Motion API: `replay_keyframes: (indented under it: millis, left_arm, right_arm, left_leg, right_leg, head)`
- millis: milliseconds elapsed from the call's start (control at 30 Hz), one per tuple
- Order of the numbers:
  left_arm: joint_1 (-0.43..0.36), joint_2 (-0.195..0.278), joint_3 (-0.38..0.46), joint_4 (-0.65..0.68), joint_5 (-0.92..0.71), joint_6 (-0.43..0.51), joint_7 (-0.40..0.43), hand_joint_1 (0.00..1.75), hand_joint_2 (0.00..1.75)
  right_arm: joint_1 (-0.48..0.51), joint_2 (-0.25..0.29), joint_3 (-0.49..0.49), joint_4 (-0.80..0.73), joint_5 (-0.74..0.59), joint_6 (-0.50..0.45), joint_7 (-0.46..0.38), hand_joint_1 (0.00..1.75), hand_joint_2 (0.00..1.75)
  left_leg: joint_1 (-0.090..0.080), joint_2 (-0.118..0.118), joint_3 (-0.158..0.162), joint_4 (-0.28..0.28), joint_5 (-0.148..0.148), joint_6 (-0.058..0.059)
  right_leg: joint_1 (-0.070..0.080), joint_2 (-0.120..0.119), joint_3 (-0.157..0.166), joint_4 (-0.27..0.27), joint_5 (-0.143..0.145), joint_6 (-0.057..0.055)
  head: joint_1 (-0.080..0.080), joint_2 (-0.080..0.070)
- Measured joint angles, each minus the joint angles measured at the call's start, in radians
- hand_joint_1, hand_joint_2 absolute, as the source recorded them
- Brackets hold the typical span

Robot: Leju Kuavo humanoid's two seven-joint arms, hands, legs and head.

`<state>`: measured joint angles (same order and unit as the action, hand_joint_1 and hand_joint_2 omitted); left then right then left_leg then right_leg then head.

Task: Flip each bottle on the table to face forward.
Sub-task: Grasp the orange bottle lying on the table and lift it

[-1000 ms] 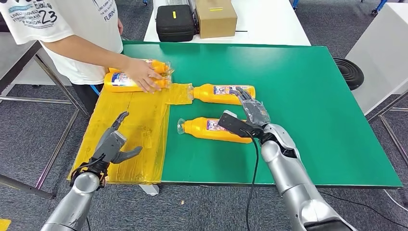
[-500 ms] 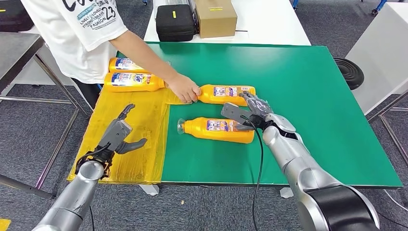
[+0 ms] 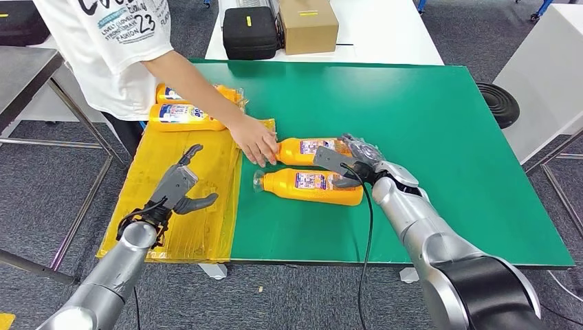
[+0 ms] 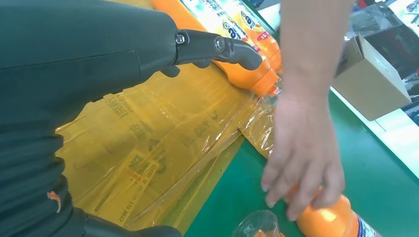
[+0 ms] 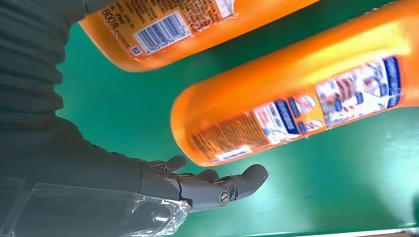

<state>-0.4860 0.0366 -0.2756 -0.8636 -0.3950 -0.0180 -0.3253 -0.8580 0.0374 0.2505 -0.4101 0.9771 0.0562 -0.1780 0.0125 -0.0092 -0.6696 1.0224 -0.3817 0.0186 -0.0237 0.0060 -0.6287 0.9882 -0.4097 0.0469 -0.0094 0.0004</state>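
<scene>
**Person drags far bottle nearer while R hand waits at its base**

R hand [image 3: 359, 154]: fingers [image 5: 232, 185] spread, grasping nothing, hovering just off the base end of the far orange plastic bottle w/ printed label [image 3: 313, 149]. Wrist cam shows a gap of green between fingertips and bottle, no contact. L hand [image 3: 180, 187]: fingers apart, empty, held over the yellow plastic sheet [image 3: 199, 227] at abt 8 o'clock on the green table [image 3: 447, 137].

Outward: near orange plastic bottle [image 3: 313, 187] lies on its side just at 6 o'clock of the far one, clear cap pointing to 9 o'clock. Two more orange bottles [image 3: 182, 113] lie side by side on the sheet at 10 o'clock.

Change: person's hand [image 3: 256, 141] was on the sheet pair 1 s ago, then reached the far bottle's neck; now it grips that neck and the bottle has slid toward 6 o'clock, closer to the near one. R hand lowered meanwhile.

Meaning: target is moving under a human hand, so prob best to hold off grasping till it's let go. No flip begun yet.
</scene>
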Motion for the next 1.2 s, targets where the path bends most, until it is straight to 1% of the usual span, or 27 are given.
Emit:
replay_keyframes:
  millis: [233,367,533,700,1033,1200]
  left_arm:
    - [0.002,0.000,-0.016,-0.007,-0.023,0.024,0.003,0.00,1.75]
    - [0.022,0.000,-0.026,-0.044,-0.043,0.031,0.018,0.00,1.75]
    - [0.054,0.006,-0.030,-0.104,-0.055,0.030,0.031,0.00,1.75]
    - [0.075,0.012,-0.030,-0.141,-0.058,0.029,0.041,0.00,1.75]
    - [0.082,0.017,-0.029,-0.156,-0.058,0.023,0.045,0.00,1.75]
    - [0.075,0.017,-0.028,-0.144,-0.057,0.015,0.046,0.00,1.75]
  right_arm:
    - [0.000,0.027,0.006,0.010,-0.010,0.004,-0.015,0.00,1.75]
    - [0.002,0.037,0.009,0.010,-0.009,0.006,-0.026,0.00,1.75]
    - [0.012,0.051,0.025,0.007,-0.008,0.006,-0.074,0.00,1.75]
    - [0.029,0.061,0.047,-0.004,-0.010,0.019,-0.095,0.00,1.75]
    - [0.050,0.063,0.067,-0.010,-0.019,0.039,-0.099,0.00,1.75]
    - [0.073,0.056,0.073,-0.004,-0.039,0.045,-0.067,0.00,1.75]
  left_leg:
    - [0.000,0.000,0.000,0.000,0.000,0.000]
    - [0.000,0.000,-0.001,0.000,0.000,0.000]
    - [0.000,0.000,-0.001,0.000,0.000,0.000]
    - [0.000,0.000,-0.001,0.000,0.000,0.000]
    - [0.000,0.000,-0.001,0.000,0.000,0.000]
    - [0.000,0.000,-0.001,0.000,0.000,0.000]
  right_leg:
    - [0.000,0.000,0.000,0.000,0.000,0.000]
    - [0.000,0.000,0.000,0.000,0.000,0.000]
    - [0.000,0.000,0.000,0.000,0.000,0.000]
    - [0.000,0.000,0.000,0.000,0.000,0.000]
    - [0.000,0.000,0.000,0.000,0.000,0.000]
    - [0.000,0.000,-0.001,0.000,0.000,0.000]
  head:
    - [0.000,0.000]
    - [0.000,0.000]
    - [0.000,0.000]
    - [0.000,0.000]
    - [0.000,0.000]
    - [0.000,0.000]
